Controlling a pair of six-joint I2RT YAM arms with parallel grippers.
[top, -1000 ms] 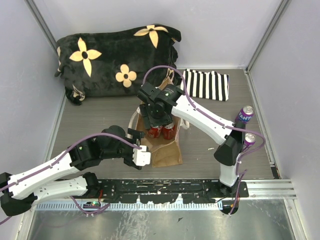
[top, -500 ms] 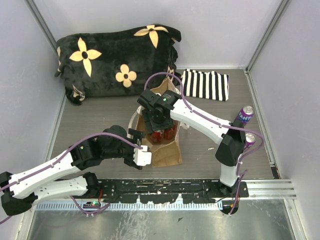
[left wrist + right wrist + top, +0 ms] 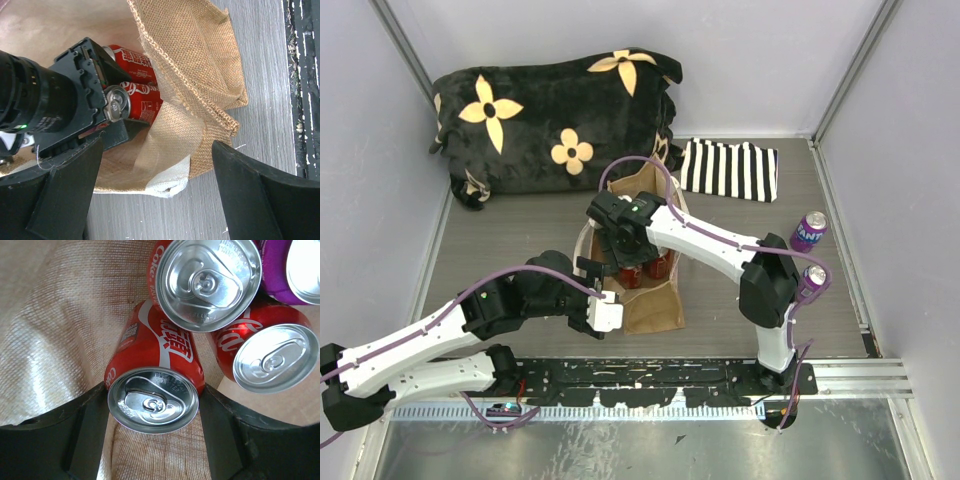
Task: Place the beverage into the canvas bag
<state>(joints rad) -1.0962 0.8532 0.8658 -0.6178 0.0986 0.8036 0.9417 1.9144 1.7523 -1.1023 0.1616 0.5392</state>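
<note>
A red can (image 3: 152,400) is pinched by the right claw (image 3: 153,416) deep inside the woven bag (image 3: 655,303), beside other cans (image 3: 270,357), likely for upright release. The left claw (image 3: 160,190) is spread at the bag's near edge, probably to steady it.

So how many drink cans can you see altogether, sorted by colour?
Red cans: 3, all in the canvas bag, one red can between the fingers of the right tool.
Purple cans: 3, one in the bag, two standing on the table.
Total: 6 cans.
</note>
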